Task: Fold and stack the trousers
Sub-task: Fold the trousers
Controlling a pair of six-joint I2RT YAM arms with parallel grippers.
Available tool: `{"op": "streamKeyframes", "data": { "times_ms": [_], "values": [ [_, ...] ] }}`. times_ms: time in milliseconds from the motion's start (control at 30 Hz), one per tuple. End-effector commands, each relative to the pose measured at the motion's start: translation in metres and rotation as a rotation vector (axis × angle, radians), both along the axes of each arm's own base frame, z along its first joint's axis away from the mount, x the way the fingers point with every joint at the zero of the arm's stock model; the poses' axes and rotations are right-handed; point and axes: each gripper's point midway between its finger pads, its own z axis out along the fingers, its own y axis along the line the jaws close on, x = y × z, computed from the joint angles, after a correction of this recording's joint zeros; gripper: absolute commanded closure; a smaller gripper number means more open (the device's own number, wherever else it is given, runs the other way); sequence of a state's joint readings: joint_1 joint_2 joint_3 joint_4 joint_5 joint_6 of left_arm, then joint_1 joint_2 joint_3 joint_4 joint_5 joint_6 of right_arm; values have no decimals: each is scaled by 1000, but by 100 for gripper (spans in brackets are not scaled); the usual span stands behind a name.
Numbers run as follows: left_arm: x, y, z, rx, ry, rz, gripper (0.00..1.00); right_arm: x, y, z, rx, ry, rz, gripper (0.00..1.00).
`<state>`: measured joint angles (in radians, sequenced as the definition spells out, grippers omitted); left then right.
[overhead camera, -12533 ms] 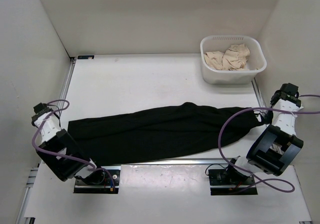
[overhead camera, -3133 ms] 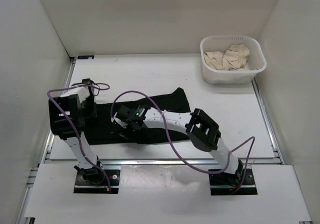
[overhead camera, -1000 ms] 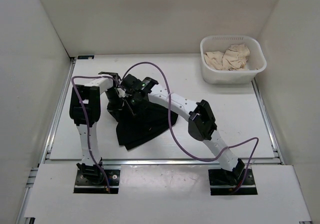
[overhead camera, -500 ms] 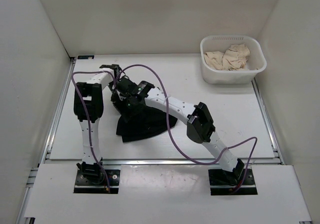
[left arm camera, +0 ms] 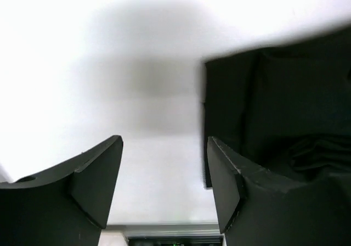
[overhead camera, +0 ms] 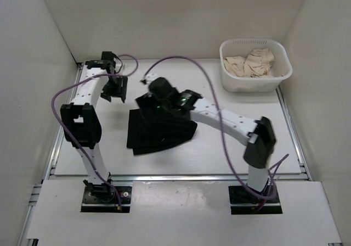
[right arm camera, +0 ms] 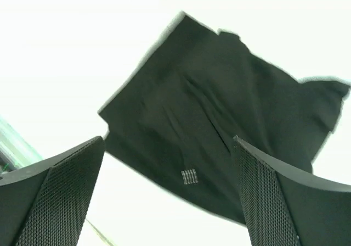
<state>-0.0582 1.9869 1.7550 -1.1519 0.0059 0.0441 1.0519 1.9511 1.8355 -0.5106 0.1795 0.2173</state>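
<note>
The black trousers (overhead camera: 160,129) lie folded into a compact, roughly square bundle on the white table, left of centre. My left gripper (overhead camera: 114,90) hovers off their far left corner, open and empty. In the left wrist view my left gripper (left arm camera: 164,185) has bare table between its fingers, with the trousers (left arm camera: 285,103) off to the right. My right gripper (overhead camera: 153,99) hangs above the bundle's far edge, open wide. In the right wrist view my right gripper (right arm camera: 170,196) looks down on the trousers (right arm camera: 208,114), well clear of the fabric.
A white plastic basket (overhead camera: 281,73) with beige cloths (overhead camera: 251,62) in it stands at the far right corner. White walls close in the left, back and right sides. A metal rail (overhead camera: 181,177) runs along the table's near edge.
Both grippers have opened and let go of the trousers. The left one has drawn back to the far left and the right one has risen, leaving the bundle flat.
</note>
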Motion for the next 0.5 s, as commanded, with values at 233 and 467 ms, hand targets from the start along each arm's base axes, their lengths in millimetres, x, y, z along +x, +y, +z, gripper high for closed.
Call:
{"op": "streamKeyframes", "data": {
  "times_ms": [233,467],
  "values": [
    [-38,-59,45,-8,-119,-126,23,52,-128,-54,91,383,-362,2],
    [-58,-121,16,-126,-67,-278,20,56,-148,-99,145,522,-462,3]
  ]
}}
